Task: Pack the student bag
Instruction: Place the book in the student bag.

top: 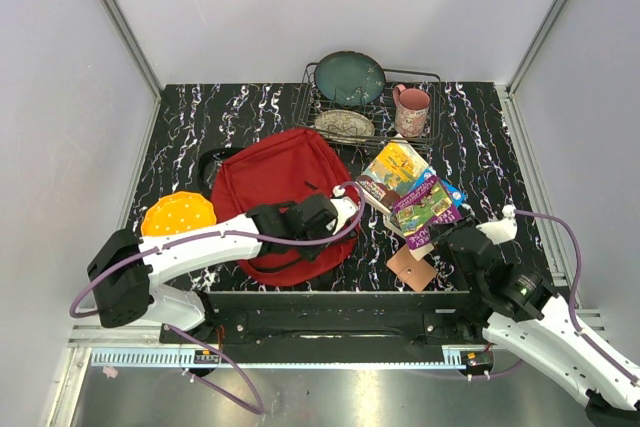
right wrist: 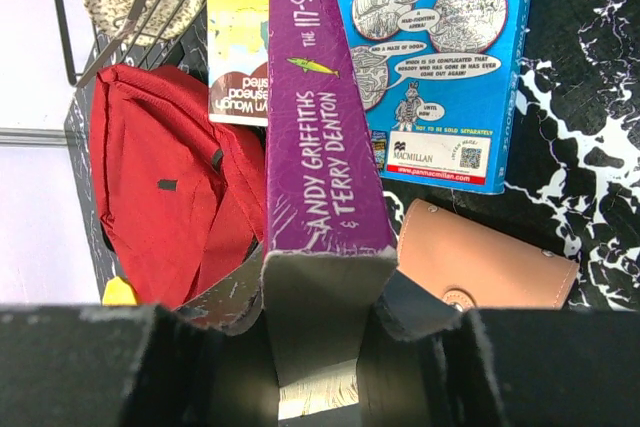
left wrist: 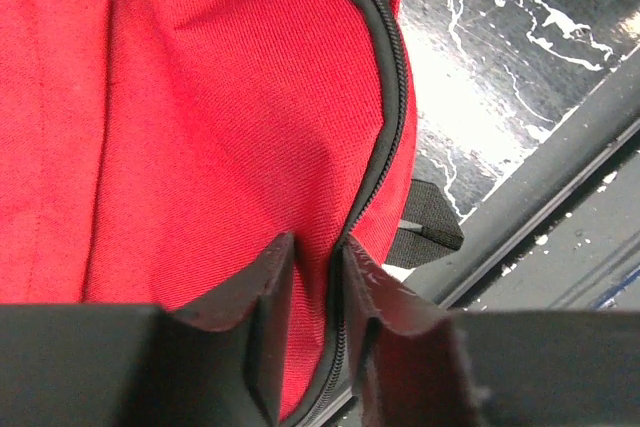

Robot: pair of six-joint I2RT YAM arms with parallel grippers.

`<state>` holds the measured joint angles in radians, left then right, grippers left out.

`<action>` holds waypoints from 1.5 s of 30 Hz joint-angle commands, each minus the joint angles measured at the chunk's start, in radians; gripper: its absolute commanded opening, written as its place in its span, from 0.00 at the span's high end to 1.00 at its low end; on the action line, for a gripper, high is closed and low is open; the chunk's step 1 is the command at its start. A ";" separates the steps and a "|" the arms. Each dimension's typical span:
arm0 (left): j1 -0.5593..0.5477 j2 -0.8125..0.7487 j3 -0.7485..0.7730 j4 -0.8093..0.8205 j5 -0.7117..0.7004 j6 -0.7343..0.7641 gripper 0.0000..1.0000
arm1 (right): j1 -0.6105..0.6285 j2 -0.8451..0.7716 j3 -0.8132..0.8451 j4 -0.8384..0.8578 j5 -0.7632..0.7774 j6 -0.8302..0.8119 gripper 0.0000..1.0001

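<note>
At the table's [top: 180, 127] near edge the right arm reaches in low from the right. The right gripper [right wrist: 325, 292] is clamped on the spine end of a purple book [right wrist: 320, 127], with a tan wallet [top: 412, 269] just beside it. The left arm stretches rightward over the bag [top: 270, 182], and the left gripper [left wrist: 317, 247] pinches its black zipper edge. The bag lies flat, centre-left, its long axis running near-to-far and its strap loop toward the far left. Beyond it stands a rack [top: 420, 73] of plates.
</note>
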<state>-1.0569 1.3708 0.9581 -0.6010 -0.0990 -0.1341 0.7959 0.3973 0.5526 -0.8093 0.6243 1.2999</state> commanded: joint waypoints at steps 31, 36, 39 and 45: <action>0.160 -0.122 0.403 0.004 -0.343 -0.285 1.00 | 0.002 -0.051 -0.148 0.624 -0.621 0.165 1.00; 0.158 -0.205 0.363 0.145 -0.312 -0.288 1.00 | 0.002 0.000 -0.267 0.849 -0.705 0.303 1.00; 0.159 -0.236 0.344 0.188 -0.288 -0.280 1.00 | 0.002 0.128 -0.290 1.019 -0.742 0.338 1.00; 0.156 -0.211 0.334 0.178 -0.209 -0.271 1.00 | 0.002 0.438 -0.240 1.292 -0.770 0.306 1.00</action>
<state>-0.8951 1.1641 1.2984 -0.5507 -0.3603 -0.3981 0.7967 0.7242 0.2474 0.1055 -0.1085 1.5810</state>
